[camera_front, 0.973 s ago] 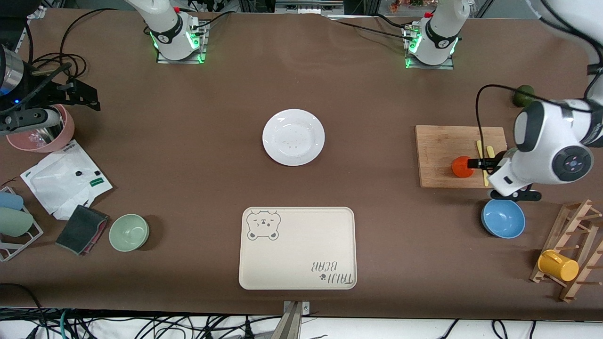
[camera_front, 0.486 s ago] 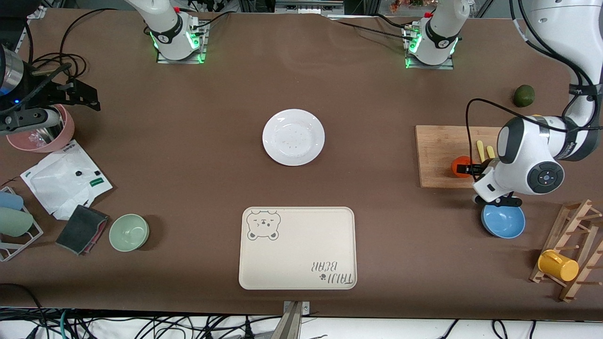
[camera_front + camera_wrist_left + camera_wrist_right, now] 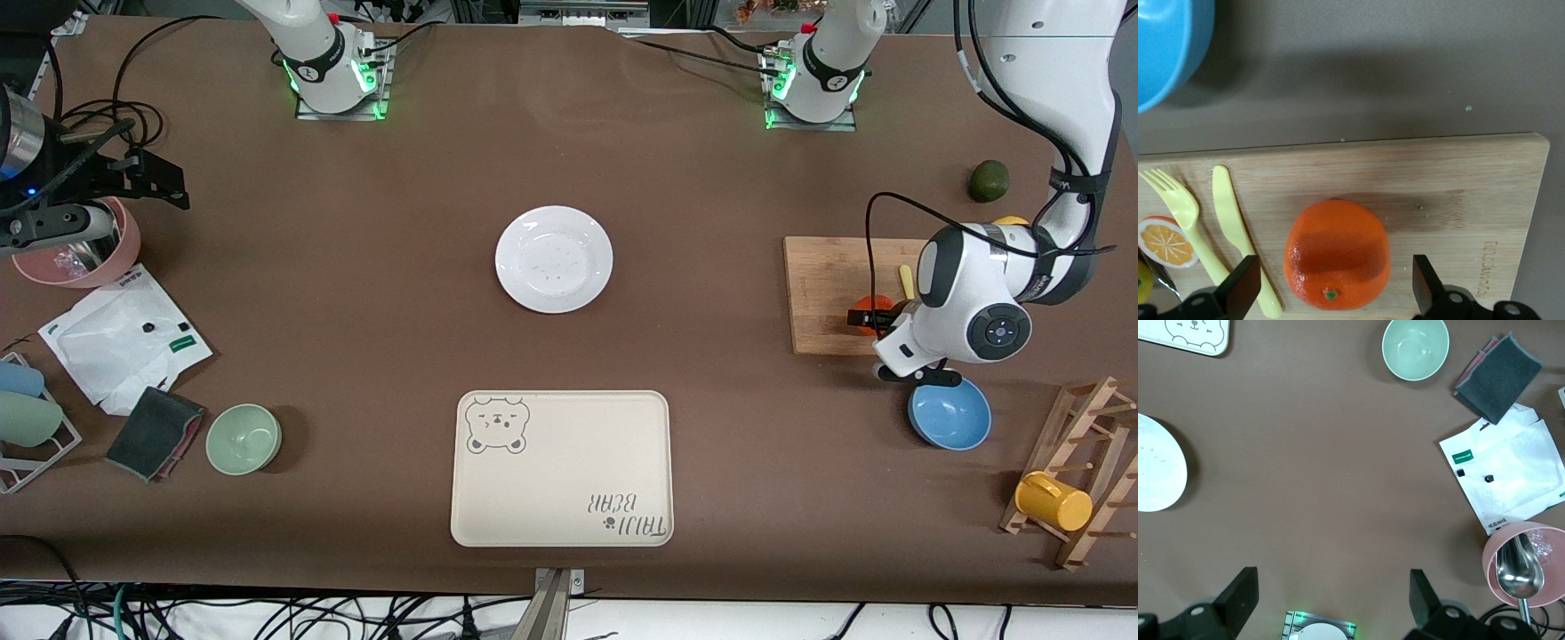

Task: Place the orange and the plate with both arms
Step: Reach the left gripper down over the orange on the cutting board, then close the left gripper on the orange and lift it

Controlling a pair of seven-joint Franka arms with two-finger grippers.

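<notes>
Left gripper point(image 3: 1331, 293) hangs spread wide around the orange point(image 3: 1337, 253) on the cutting board point(image 3: 1458, 193), three o'clock from the plate point(image 3: 554, 259). Right gripper point(image 3: 1331, 603) waits, fingers apart.

A reddish-orange skin with a tiny green stem mark is seen on the orange point(image 3: 1337, 253), flanked by black fingers point(image 3: 1239, 291). Pale wood grain is shown by the cutting board point(image 3: 1458, 200) under it. A pale yellow fork point(image 3: 1179, 207) and knife point(image 3: 1231, 220) are noted beside the fingers. Faint speckles are carried on the white plate point(image 3: 554, 259), and a brown cloth covers the table point(image 3: 356, 311). A grey bear print marks the beige tray point(image 3: 562, 468).
</notes>
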